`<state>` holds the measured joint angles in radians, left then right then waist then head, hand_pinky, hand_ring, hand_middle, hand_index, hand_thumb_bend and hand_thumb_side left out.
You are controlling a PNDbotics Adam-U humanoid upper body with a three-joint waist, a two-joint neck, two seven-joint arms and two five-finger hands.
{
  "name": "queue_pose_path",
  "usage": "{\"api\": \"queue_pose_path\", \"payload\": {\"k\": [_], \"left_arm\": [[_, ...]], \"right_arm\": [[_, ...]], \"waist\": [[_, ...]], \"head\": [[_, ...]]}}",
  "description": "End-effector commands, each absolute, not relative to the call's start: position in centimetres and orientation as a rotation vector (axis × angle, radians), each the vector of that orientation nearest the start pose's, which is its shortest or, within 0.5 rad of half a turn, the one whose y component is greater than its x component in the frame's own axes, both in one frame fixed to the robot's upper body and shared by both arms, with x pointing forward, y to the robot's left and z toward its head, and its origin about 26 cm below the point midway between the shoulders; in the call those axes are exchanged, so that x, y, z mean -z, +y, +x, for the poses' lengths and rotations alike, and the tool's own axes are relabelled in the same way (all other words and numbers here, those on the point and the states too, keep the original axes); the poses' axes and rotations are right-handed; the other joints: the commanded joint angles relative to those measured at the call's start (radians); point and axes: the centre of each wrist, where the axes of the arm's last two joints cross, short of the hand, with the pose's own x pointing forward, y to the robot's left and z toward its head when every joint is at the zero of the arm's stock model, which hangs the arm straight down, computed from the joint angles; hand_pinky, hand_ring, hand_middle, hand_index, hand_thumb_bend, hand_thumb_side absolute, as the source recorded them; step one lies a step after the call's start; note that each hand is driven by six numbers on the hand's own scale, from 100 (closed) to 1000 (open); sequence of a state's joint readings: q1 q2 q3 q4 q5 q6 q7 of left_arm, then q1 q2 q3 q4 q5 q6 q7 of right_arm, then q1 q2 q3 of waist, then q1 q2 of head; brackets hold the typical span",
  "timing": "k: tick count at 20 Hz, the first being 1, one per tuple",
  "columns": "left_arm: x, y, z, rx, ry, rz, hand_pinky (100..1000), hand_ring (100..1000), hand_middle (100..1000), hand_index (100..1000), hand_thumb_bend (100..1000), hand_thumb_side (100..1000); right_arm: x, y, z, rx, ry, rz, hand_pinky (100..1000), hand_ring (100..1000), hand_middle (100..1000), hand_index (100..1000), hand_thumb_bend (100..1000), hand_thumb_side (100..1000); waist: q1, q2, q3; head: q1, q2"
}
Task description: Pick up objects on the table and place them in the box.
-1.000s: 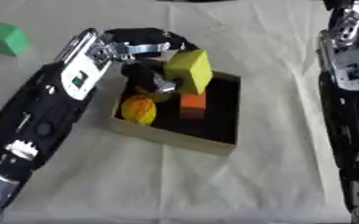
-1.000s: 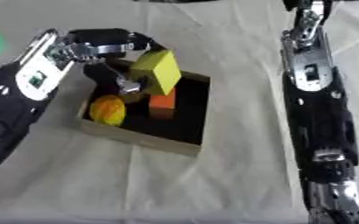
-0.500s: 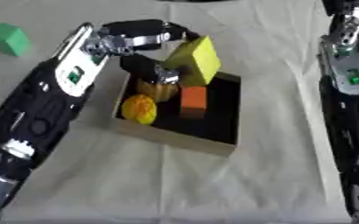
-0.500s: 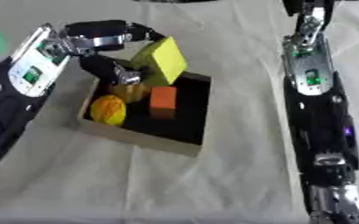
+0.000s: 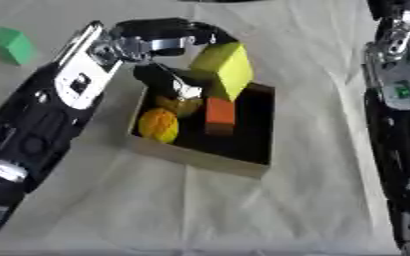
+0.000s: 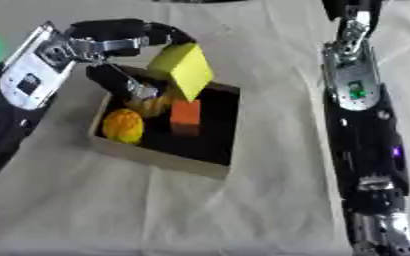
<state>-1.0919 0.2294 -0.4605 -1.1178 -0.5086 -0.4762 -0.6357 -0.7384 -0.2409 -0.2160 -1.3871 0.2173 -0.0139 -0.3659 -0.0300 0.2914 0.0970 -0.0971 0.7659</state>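
Observation:
My left hand [image 5: 160, 37] hovers over the far left part of the open box [image 5: 195, 159], fingers curled over the top of a tilted yellow block [image 5: 222, 67] and thumb below it. The block hangs above the box's far edge. Inside the dark box stand an orange block [image 5: 219, 112], a yellow-orange ball [image 5: 159, 125] and a smaller yellowish thing [image 5: 180, 105] partly hidden by the thumb. A green block [image 5: 12, 44] lies on the cloth at the far left. My right arm [image 5: 397, 90] runs down the right side; its hand [image 6: 379, 237] is high at the top right, its shape unclear.
A pale wrinkled cloth [image 5: 200, 210] covers the table. My left forearm [image 5: 42, 125] crosses the cloth left of the box. The right arm stands apart from the box, with bare cloth between them.
My left hand has raised the yellow block a little and shifted it toward the box's far edge, still holding it. The right arm has stayed in place.

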Motion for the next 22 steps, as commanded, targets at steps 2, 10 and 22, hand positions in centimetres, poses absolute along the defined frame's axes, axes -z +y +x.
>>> {"api": "queue_pose_path", "payload": {"k": [2,10,22], "left_arm": [[-24.5,8.8,45.1,-2.675,1.69,-0.119,1000,1000,956,1000,100,844],[-23.7,9.0,45.6,-2.703,1.686,-0.108,1000,1000,981,1000,100,952],[-22.5,8.6,45.9,-2.733,1.667,-0.067,1000,1000,1000,1000,174,1000]], "right_arm": [[-22.9,-28.1,42.1,0.207,-2.197,-0.611,698,698,651,832,100,548],[-22.6,-28.1,42.0,0.222,-2.188,-0.606,695,691,641,828,100,552],[-22.3,-27.9,42.0,0.241,-2.181,-0.595,691,681,625,824,100,555]], "waist": [[0.016,-0.047,-0.003],[0.017,-0.047,-0.005],[0.017,-0.044,-0.005]], "head": [[0.002,0.004],[0.0,0.004],[0.003,0.004]]}}
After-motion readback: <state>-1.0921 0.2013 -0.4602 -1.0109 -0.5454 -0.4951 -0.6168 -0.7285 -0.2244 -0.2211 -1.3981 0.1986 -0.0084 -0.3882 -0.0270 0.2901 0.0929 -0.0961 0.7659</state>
